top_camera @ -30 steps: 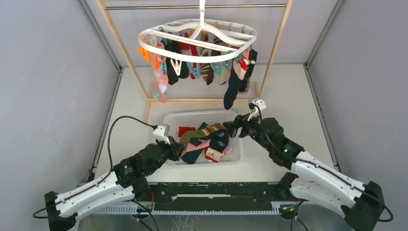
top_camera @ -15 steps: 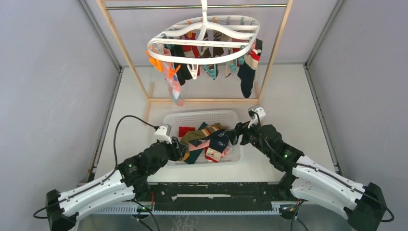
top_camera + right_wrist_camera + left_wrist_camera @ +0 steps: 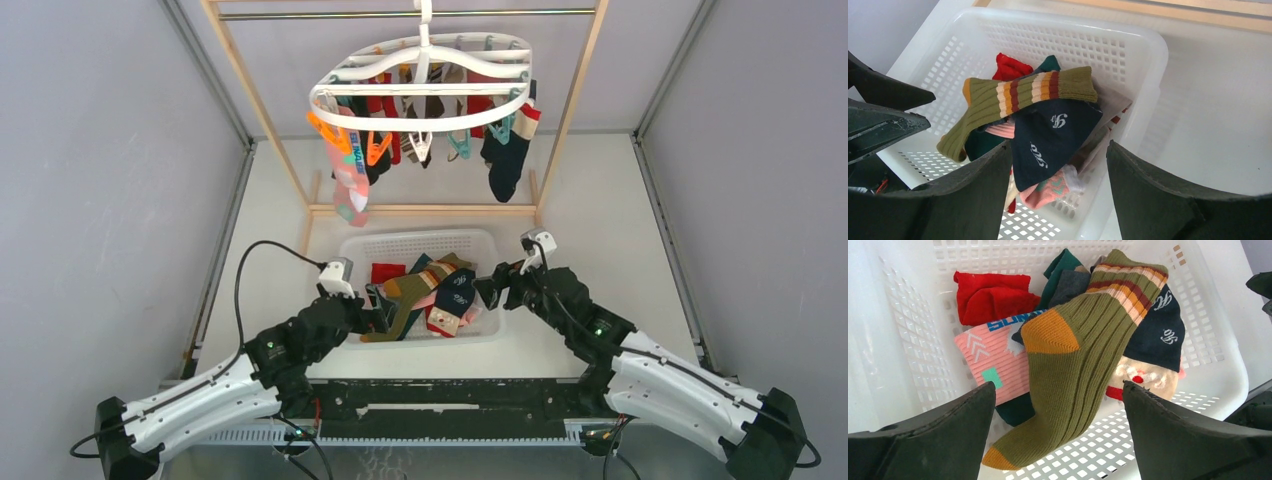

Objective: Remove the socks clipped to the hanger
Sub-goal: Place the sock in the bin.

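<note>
Your left gripper (image 3: 1058, 390) sits low over the near-left side of the white basket (image 3: 913, 340), fingers spread wide and gripping nothing. The olive sock (image 3: 1073, 355) lies loose right beneath them, draped over the pile and touching neither finger. That reads as a drop-off pose, low so the sock lands inside the walls. Your right gripper (image 3: 1058, 147) hovers at the basket's right rim, fingers also apart and empty, angled in at the pile, probably just waiting out of the way. Under the olive one you can see a navy sock (image 3: 1053, 135), a red sock (image 3: 990, 295) and a pink patterned sock (image 3: 993, 360), all inside the basket. The hanger (image 3: 425, 88) hangs from the wooden rack (image 3: 266, 120) behind and above the basket, well away from both arms, with several socks clipped on, including a long pink sock (image 3: 350, 185) at its left and a dark sock (image 3: 507, 160) at its right. So plenty is left, and each arm needs a high reach for its side.
</note>
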`<state>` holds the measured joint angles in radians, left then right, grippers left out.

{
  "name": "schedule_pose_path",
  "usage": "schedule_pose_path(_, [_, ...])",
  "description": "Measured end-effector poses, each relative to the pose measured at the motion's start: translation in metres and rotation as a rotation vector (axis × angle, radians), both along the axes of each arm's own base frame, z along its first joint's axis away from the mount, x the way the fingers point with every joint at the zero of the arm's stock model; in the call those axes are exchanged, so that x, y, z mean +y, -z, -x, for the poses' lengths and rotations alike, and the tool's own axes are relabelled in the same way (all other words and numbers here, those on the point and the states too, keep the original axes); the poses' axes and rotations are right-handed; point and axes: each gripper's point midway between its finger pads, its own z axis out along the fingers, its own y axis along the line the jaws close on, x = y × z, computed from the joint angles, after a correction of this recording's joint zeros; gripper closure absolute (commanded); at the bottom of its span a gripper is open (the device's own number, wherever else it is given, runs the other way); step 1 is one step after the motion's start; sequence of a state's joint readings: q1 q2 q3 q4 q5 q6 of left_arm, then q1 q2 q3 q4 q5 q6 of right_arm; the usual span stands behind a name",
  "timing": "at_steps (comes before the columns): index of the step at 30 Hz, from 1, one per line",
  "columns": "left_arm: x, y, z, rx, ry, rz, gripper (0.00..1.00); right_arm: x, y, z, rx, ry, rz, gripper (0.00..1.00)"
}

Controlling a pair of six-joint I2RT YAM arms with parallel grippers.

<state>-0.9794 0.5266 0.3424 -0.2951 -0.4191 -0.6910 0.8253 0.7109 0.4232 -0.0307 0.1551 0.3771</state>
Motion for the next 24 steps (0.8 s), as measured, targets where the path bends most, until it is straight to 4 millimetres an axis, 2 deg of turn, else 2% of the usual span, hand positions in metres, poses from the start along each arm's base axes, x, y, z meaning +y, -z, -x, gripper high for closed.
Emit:
schedule_pose_path(16, [0.001,-0.001,0.000,-0.002,-0.005,-0.003,0.00,-0.012,0.010,0.006,0.012,0.015,0.011,0.23])
schedule_pose_path(24, [0.002,-0.001,0.000,0.001,-0.006,-0.007,0.00,-0.025,-0.001,0.000,-0.012,0.061,-0.031,0.21])
